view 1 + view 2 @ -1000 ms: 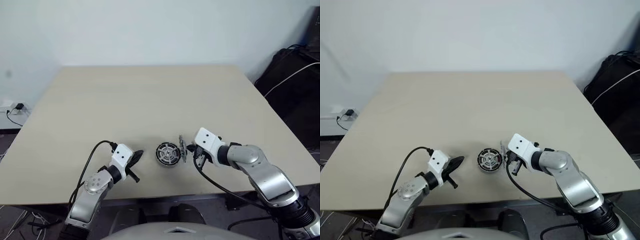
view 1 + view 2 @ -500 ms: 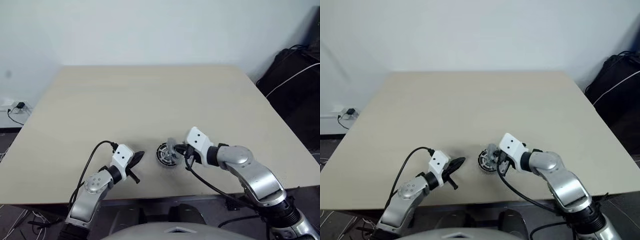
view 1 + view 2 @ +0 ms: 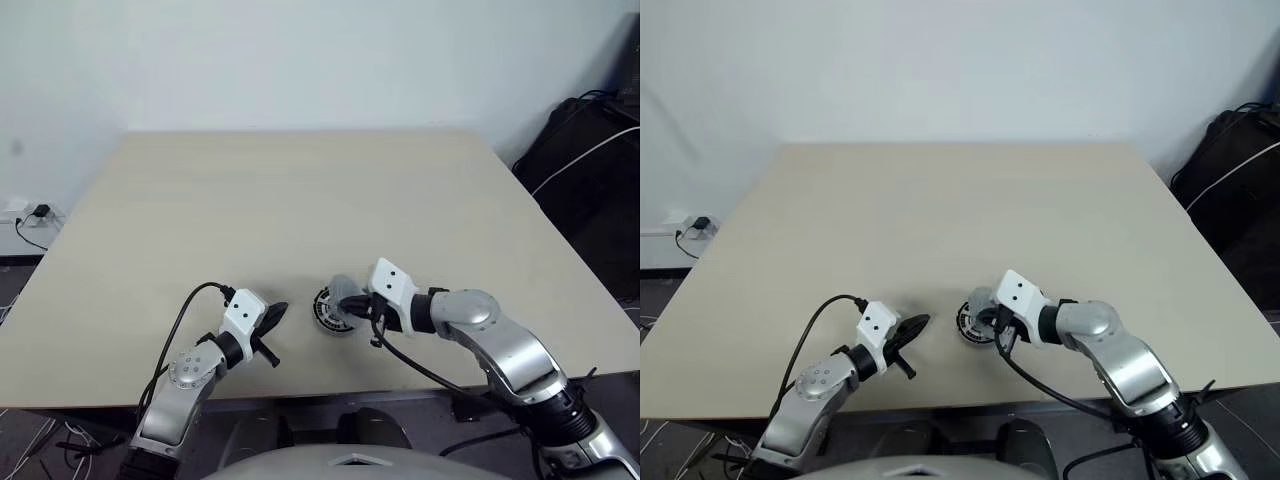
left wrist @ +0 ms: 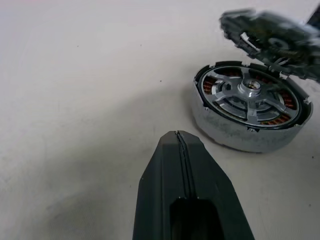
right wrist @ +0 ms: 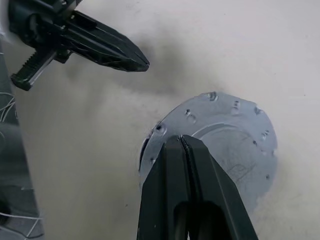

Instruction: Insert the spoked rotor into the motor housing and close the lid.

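The lid (image 4: 272,31) is blurred in the left wrist view and cut off behind the right gripper (image 5: 181,142) in the right wrist view, so the grip itself is hidden; the pressed-together fingers seem to pinch its near edge. It hangs tilted over the housing's (image 4: 250,107) right side, near the table's (image 3: 300,190) near edge. No writing is legible. The left wrist view shows the rotor (image 4: 248,93) seated inside the housing. The left gripper (image 3: 277,309), fingers pressed together and empty, rests just left of the housing.
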`<state>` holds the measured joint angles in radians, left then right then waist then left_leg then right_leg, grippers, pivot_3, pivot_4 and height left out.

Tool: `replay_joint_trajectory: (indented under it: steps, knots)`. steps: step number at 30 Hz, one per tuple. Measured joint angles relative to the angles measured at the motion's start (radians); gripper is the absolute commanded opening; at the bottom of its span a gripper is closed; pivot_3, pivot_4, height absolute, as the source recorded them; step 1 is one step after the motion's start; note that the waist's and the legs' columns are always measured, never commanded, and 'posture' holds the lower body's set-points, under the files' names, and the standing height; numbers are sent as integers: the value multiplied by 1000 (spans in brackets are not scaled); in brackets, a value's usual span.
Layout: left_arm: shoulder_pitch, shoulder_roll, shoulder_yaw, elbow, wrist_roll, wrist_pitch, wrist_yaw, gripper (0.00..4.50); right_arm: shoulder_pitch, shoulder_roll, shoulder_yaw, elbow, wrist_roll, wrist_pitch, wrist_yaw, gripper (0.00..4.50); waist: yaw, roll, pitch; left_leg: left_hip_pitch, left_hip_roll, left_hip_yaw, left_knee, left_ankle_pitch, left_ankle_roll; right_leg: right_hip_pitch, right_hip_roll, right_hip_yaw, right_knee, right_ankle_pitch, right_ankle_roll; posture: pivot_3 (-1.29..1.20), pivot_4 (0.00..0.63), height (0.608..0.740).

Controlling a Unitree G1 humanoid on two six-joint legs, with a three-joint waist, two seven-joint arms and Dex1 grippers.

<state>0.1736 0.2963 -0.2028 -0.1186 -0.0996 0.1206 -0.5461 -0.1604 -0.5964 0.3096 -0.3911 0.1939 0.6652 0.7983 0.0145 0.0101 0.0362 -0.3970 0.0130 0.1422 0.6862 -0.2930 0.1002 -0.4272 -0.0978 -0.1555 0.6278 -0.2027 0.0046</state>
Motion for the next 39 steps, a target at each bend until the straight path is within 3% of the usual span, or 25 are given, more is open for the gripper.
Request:
replay_joint_trajectory:
  steps: [19, 29, 32, 39]
  knots:
    - [7, -7, 10, 2, 0, 1, 15, 0, -65, 130, 76, 241, -38, -44, -16, 32, -1, 1, 0, 0, 0, 0, 1, 0, 0, 0, 0, 0, 1, 0, 0, 0, 0, 740]
    - [13, -9, 10, 2, 0, 0, 24, 0, -19, 138, 62, 206, -41, -50, -44, 32, 0, 1, -1, 0, 0, 0, 1, 0, -1, 0, 0, 0, 1, 0, 0, 0, 0, 740]
    - [14, -11, 12, 2, 0, 0, 24, 0, 3, 192, 4, 172, -36, -85, -113, 638, -2, 2, -1, 0, 0, 0, 1, 0, -1, 0, 0, 1, 1, 0, 0, 0, 0, 740]
    - [15, -14, 16, 2, 0, -2, 22, 0, 40, 214, -22, 185, -96, -202, -212, 2908, -2, 2, -2, 0, 0, 0, 0, 0, -1, 0, 0, 1, 1, 0, 0, 0, 0, 740]
